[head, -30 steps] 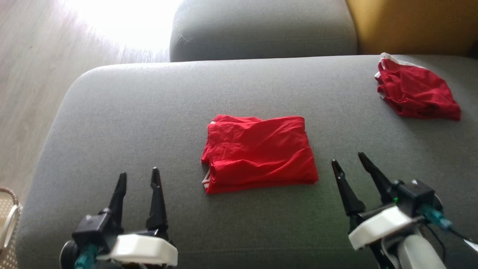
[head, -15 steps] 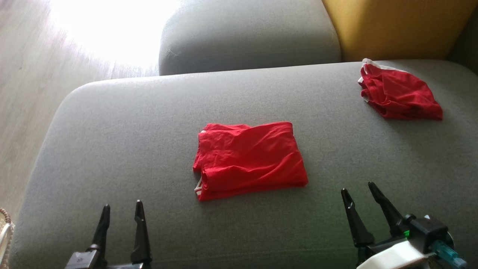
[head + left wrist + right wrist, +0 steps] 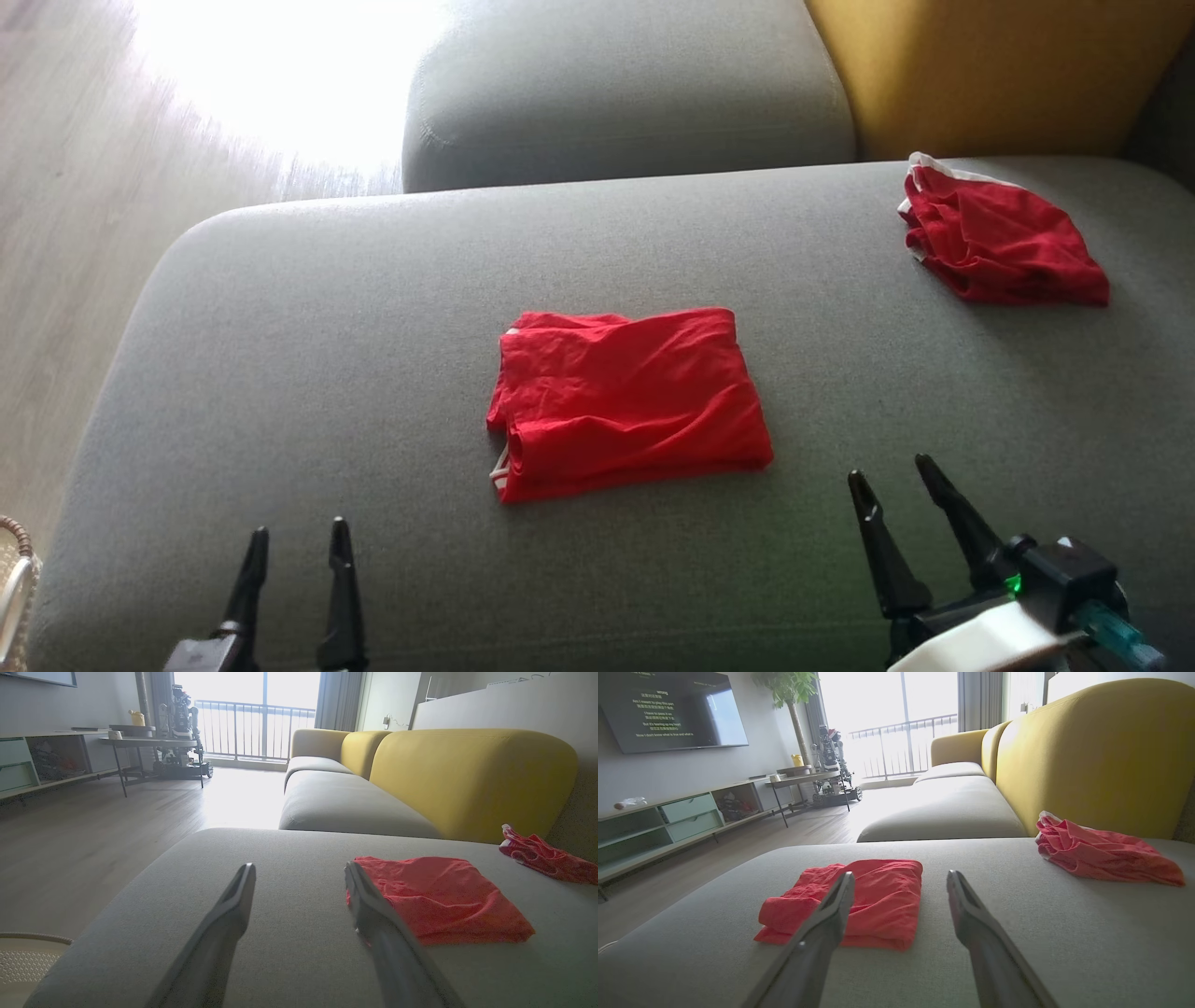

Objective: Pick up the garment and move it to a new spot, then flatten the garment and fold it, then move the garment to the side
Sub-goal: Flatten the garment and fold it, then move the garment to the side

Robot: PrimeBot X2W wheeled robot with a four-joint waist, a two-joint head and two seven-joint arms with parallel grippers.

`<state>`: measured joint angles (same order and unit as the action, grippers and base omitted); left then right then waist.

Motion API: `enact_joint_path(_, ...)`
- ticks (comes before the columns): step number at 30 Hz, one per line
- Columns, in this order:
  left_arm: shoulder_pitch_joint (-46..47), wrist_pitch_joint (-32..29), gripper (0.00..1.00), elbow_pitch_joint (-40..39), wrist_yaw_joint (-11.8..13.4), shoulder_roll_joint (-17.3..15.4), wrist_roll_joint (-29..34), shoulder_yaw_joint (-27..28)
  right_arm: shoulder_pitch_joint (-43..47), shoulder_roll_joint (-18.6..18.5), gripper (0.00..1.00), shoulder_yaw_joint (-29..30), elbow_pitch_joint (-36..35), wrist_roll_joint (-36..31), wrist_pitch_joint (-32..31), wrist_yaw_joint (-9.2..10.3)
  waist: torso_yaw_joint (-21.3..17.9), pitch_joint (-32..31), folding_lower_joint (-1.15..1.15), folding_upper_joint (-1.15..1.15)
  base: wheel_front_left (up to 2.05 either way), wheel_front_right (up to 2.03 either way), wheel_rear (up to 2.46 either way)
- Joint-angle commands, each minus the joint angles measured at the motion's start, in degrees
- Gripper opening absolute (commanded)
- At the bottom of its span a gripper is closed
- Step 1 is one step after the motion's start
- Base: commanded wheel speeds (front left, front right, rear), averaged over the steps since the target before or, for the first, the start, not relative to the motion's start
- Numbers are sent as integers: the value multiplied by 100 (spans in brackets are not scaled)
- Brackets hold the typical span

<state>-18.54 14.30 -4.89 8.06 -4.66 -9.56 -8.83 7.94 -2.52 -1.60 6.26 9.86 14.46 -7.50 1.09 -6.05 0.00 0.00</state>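
A folded red garment point(image 3: 630, 401) with white trim lies flat in the middle of the grey sofa cushion point(image 3: 280, 327); the wrist views also catch this red garment point(image 3: 444, 896) point(image 3: 859, 900). My left gripper point(image 3: 294, 546) is open near the cushion's front left, well clear of the cloth, and in its own view the left gripper point(image 3: 299, 872) holds nothing. To the garment's lower right my right gripper point(image 3: 896, 471) is open, and the right gripper point(image 3: 901, 879) is empty in its own view.
A second red garment point(image 3: 999, 243) lies crumpled at the cushion's far right, by the yellow backrest point(image 3: 990, 65). Another grey cushion point(image 3: 616, 84) sits beyond. Wooden floor point(image 3: 75, 233) runs along the left, with a woven basket point(image 3: 14, 579) at the lower left.
Both grippers have drawn back toward the bottom of the head view, away from the folded garment, and stay open. The camera shifted, so the whole scene sits differently. The garment lies unmoved.
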Motion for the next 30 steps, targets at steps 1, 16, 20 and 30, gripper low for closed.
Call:
enact_joint_path(1,231,70,100,-145,-20,63,74,231,-162,-36,100,-149,-158,24,53,1,6,-1,0,0,0,0,0)
enact_joint_path(16,237,70,100,-120,-292,168,211,305,-123,-36,100,-176,-150,124,53,1,91,-44,0,0,0,0,0)
enact_joint_path(20,236,70,100,-131,-320,174,222,307,-124,-36,100,-176,-147,131,53,1,109,-46,0,0,0,0,0)
enact_joint_path(30,262,70,100,-200,-294,177,193,192,-160,-36,100,-226,135,210,53,1,221,-91,0,0,0,0,0)
